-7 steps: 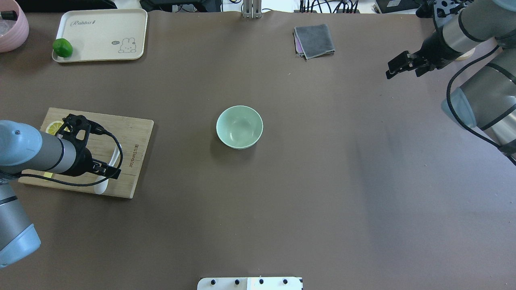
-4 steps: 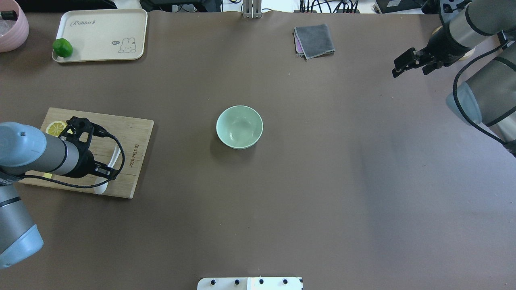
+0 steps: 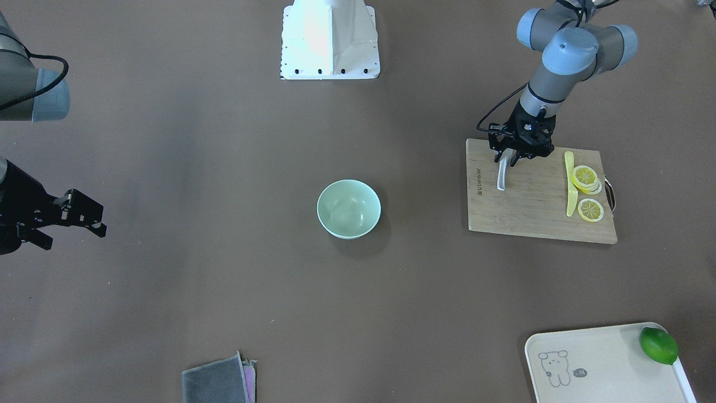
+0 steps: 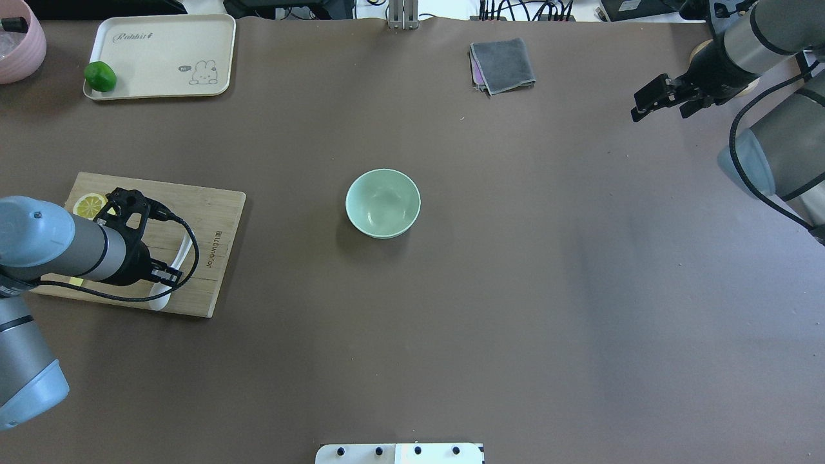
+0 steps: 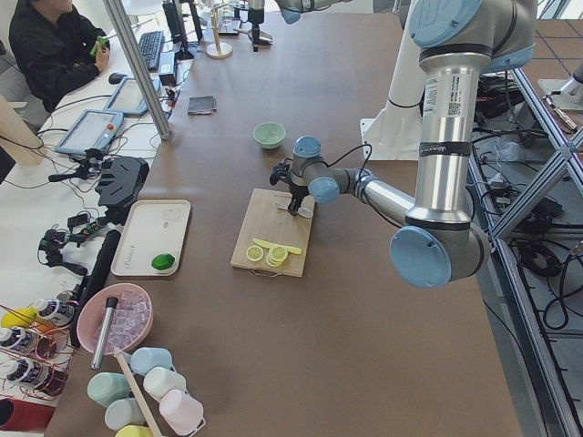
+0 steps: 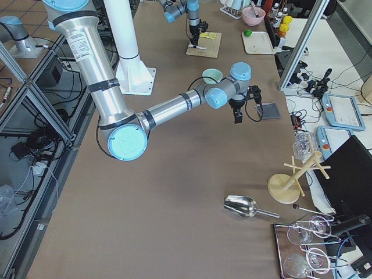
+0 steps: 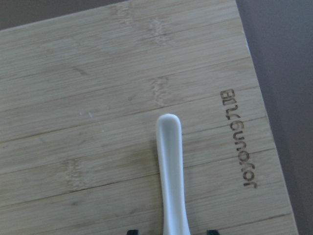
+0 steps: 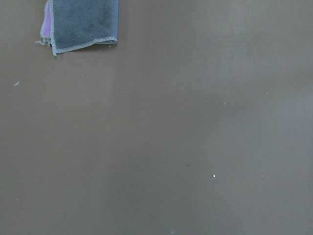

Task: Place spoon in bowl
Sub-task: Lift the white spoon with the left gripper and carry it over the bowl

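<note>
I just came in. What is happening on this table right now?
The left gripper sits low over the white spoon on the cutting board. Its fingers stand on either side of the spoon and have not yet closed on it. The green bowl waits empty in the middle of the table. The right gripper hovers off to the side, open and holding nothing.

The spoon (image 7: 168, 166) is glossy white and smooth, like glazed ceramic or hard plastic; the cutting board (image 7: 98, 73) is pale matt wood with strip grain and dark, burnt-looking lettering. The bowl (image 4: 383, 203) is smooth pale green with a soft sheen, and the table cover (image 8: 195, 122) is a matt brown sheet, faintly speckled. The cloth (image 8: 83, 22) is soft grey fabric with a stitched edge, and the tray (image 4: 161, 55) looks like matt cream plastic
</note>
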